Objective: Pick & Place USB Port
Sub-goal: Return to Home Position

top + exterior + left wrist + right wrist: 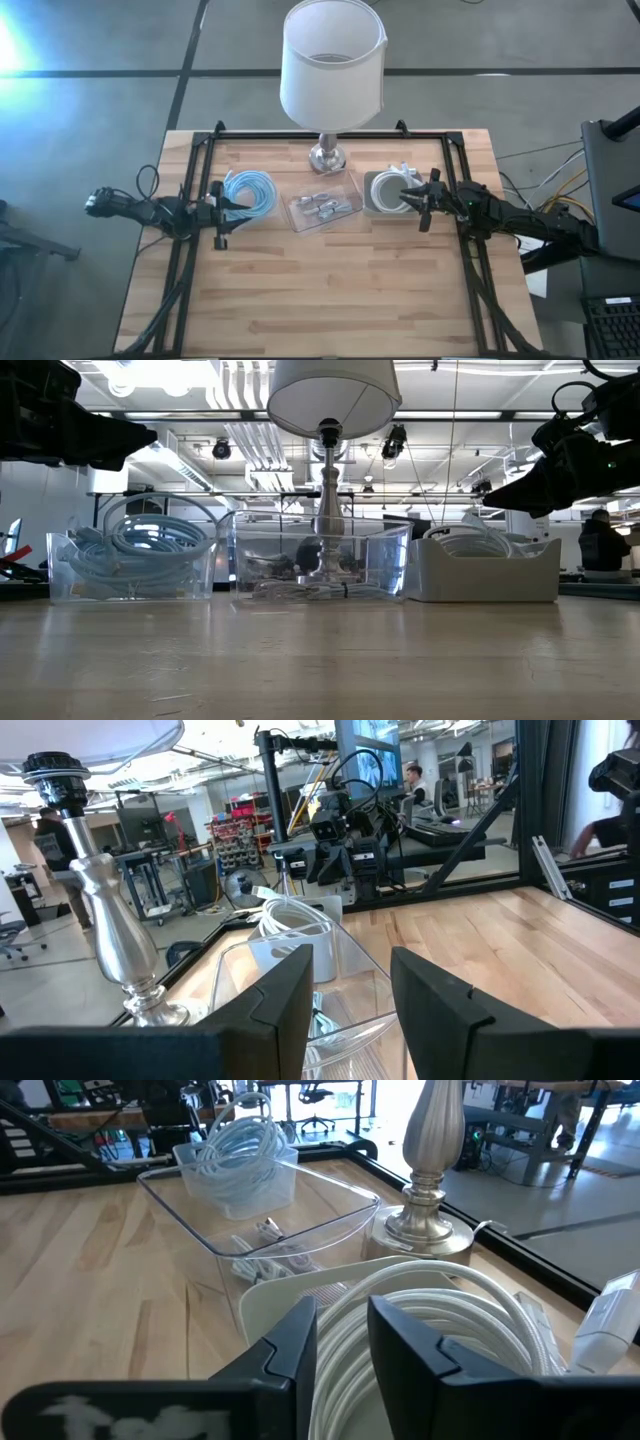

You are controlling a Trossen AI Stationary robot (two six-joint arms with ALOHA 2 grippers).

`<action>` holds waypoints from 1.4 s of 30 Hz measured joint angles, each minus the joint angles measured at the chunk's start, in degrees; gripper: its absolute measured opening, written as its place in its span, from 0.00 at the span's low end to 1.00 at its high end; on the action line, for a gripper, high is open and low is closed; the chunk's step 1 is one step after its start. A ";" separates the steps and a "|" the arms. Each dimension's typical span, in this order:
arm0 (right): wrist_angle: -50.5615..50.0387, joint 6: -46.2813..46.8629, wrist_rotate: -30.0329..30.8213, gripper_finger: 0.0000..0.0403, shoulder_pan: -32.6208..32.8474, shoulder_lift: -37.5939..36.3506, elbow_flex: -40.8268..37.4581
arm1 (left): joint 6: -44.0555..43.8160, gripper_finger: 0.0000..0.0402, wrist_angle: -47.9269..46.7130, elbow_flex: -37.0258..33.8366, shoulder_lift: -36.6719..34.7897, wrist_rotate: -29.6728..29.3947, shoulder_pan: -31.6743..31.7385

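Black jointed left arm (150, 211) and right arm (520, 222), flat dark fingers (280, 1010).

An open-plan robotics lab: exposed ceiling ducts (243, 445) and strip lights (160, 372), a grey concrete floor (90, 110), a black-framed wooden bench (330, 290), and a person (412, 780) at distant workstations.

A grey concrete floor (90, 110) with dark seams is surrounding the wooden table (330, 300). A white-shaded lamp (332, 70) on a silver base is standing between the two sets of jaws, toward the table's far edge. Ahead of the jaws of the left gripper (350, 965), an open workshop is showing shelving (235, 845), a blue screen (365, 750) and a seated person (412, 775). Ceiling light strips (150, 372) are glowing overhead.
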 joint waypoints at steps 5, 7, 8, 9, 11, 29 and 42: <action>0.00 0.05 0.00 0.19 0.01 0.00 0.00 | 0.01 0.35 0.00 0.00 0.00 0.01 0.01; 0.00 0.01 -0.01 0.18 0.01 0.00 0.00 | 0.02 0.35 0.00 0.00 0.00 0.02 0.02; 0.00 0.00 -0.02 0.18 0.00 0.00 0.00 | 0.01 0.35 0.00 0.00 0.00 0.02 0.01; 0.00 0.02 -0.02 0.17 0.00 0.00 0.00 | 0.02 0.35 0.00 0.00 0.00 0.00 0.02; 0.00 0.06 0.00 0.17 0.02 0.00 0.00 | 0.00 0.35 0.00 0.00 0.00 0.00 0.00; 0.00 0.08 0.00 0.23 0.02 0.00 0.00 | 0.00 0.35 0.00 0.00 0.00 0.01 0.00; 0.00 0.06 -0.01 0.18 0.00 -0.01 0.00 | 0.02 0.35 0.00 0.00 0.00 0.01 0.01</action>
